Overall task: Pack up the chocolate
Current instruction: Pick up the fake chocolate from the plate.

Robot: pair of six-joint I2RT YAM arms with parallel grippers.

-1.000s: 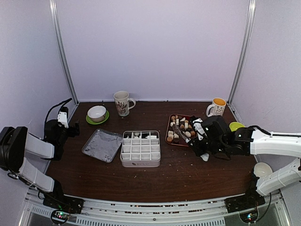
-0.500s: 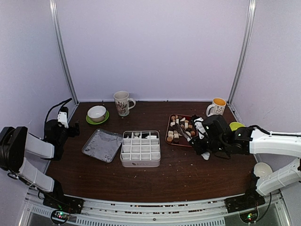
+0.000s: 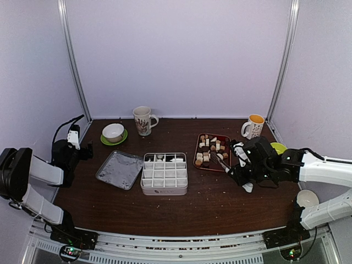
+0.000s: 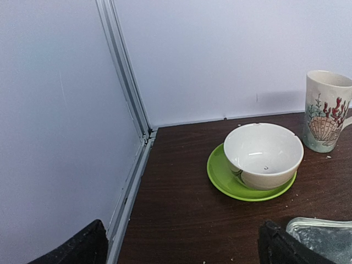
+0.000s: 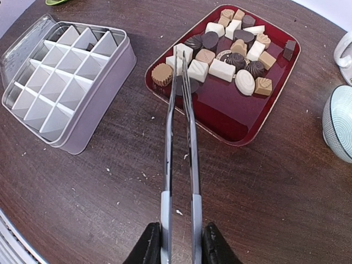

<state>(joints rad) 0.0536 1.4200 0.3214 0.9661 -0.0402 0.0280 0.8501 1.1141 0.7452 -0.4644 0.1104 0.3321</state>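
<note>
Chocolate (image 5: 223,69) sits in a heap on the red tray (image 5: 231,118), to the right of centre on the dark wooden table (image 3: 220,203): dark, tan and cream pieces crowded towards the tray's far side, the near part of it bare. The right gripper (image 5: 181,245) is clenched around the handle end of a pair of tongs (image 5: 180,154), both fingers pressed against the white grips. The long metal arms reach out over the tray's near right corner, tips close together among the outermost pieces. Something dark lies right at the tips, but I can't tell whether it is pinched or only sits under them.

Just left of the tray stands the divided tin (image 5: 66,82), its white partitions making a grid of small cells. From above, a few pale bits show in the back row, though I can't make out what they are. The tin's silver lid (image 3: 119,169) lies flat beside it, further left.

Over at the left edge, the left gripper (image 4: 181,250) hangs released, fingers spread wide with nothing between them, low over the table. Ahead of it is a white bowl (image 4: 264,155) on a green saucer (image 4: 220,179), and to the right of that a shell-patterned mug (image 4: 325,110).
</note>
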